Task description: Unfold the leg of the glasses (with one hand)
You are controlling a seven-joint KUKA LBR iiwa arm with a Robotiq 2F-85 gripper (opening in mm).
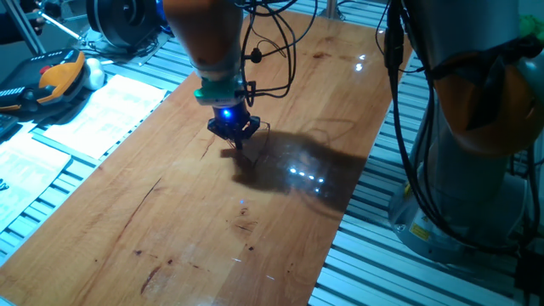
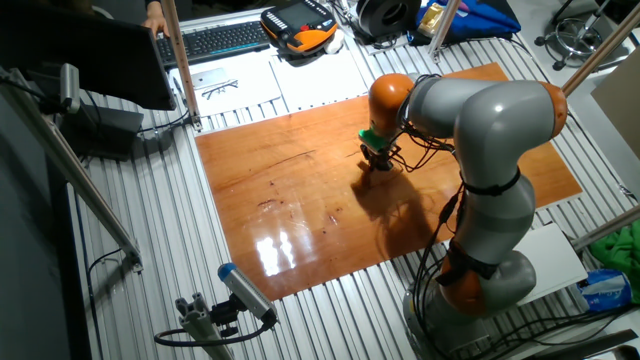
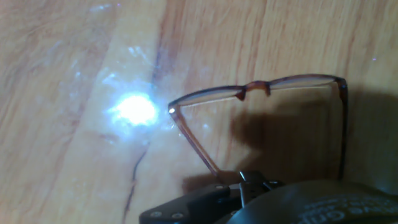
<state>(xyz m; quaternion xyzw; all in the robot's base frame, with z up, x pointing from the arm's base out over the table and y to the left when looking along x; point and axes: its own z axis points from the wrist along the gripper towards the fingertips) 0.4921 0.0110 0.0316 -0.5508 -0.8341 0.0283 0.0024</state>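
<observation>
The glasses [image 1: 255, 136] are barely visible in one fixed view, thin wire just beside the hand [image 1: 233, 129], low over the wooden desk [image 1: 170, 212]. In the other fixed view the hand [image 2: 377, 150] sits near the desk's [image 2: 300, 210] middle. In the hand view the glasses [image 3: 261, 93] lie on the desk [image 3: 62, 124], both legs running toward the hand [image 3: 249, 193]; the jaws are shut.
</observation>
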